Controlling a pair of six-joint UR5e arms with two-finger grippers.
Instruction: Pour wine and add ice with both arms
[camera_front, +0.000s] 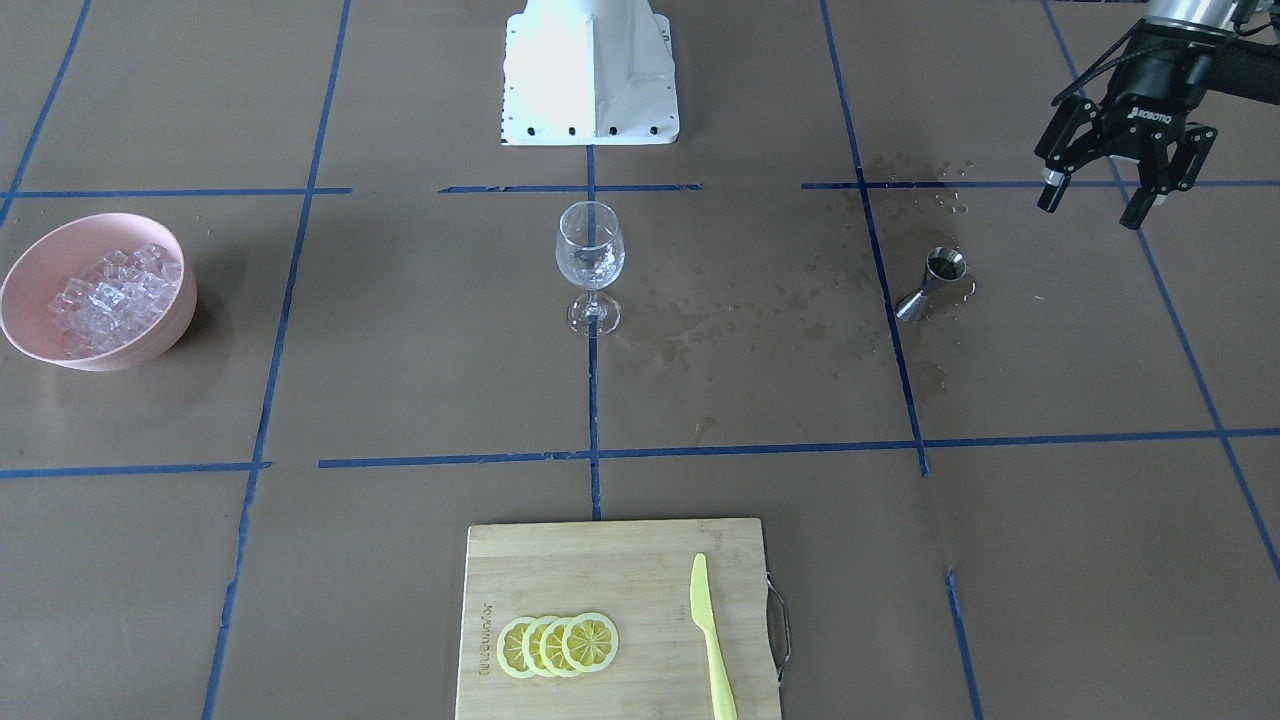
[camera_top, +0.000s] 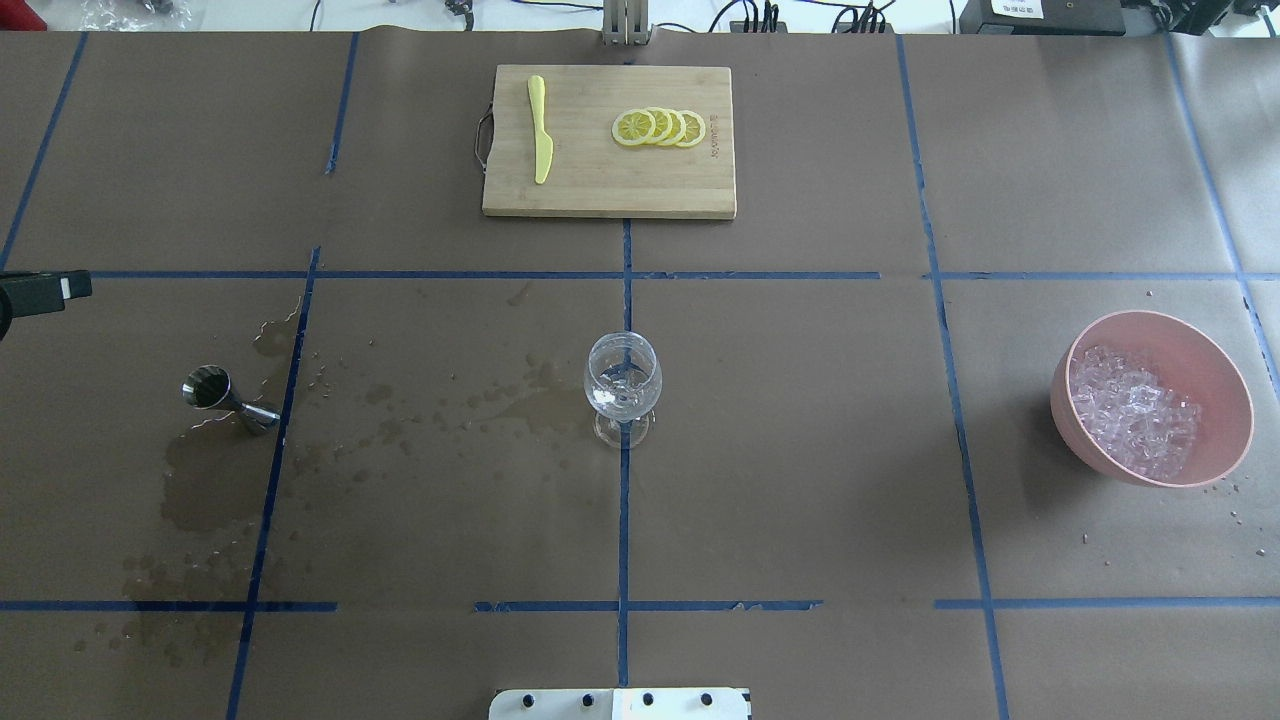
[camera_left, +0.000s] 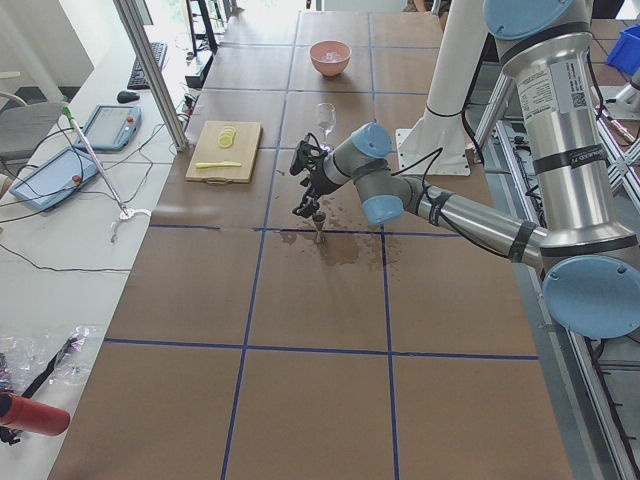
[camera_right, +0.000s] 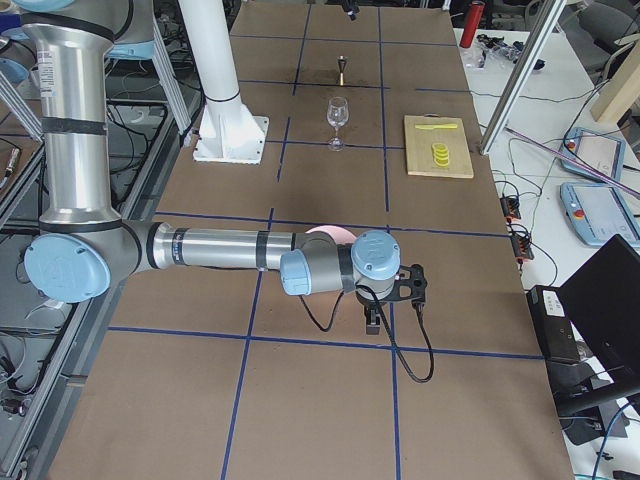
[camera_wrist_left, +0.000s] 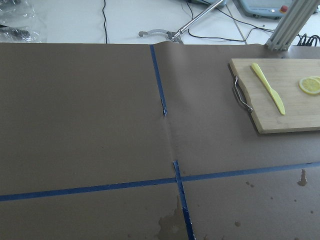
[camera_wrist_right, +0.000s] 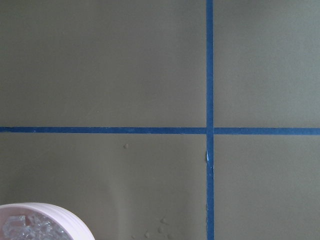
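A clear wine glass (camera_front: 590, 255) stands upright at the table's middle, also in the overhead view (camera_top: 622, 380). Glints show in its cup; I cannot make out the wine. A steel jigger (camera_front: 935, 283) stands on wet paper, also overhead (camera_top: 225, 392). The ice (camera_front: 110, 295) fills a pink bowl (camera_front: 180, 320), also overhead (camera_top: 1215, 350). My left gripper (camera_front: 1092, 205) is open and empty, raised beyond the jigger. My right gripper (camera_right: 390, 300) shows only in the exterior right view, near the bowl; it is open.
A bamboo cutting board (camera_top: 600, 185) at the far edge holds lemon slices (camera_top: 660, 127) and a yellow knife (camera_top: 540, 130). Wet stains (camera_top: 210, 490) spread from the jigger toward the glass. The white pedestal base (camera_front: 590, 70) stands behind the glass.
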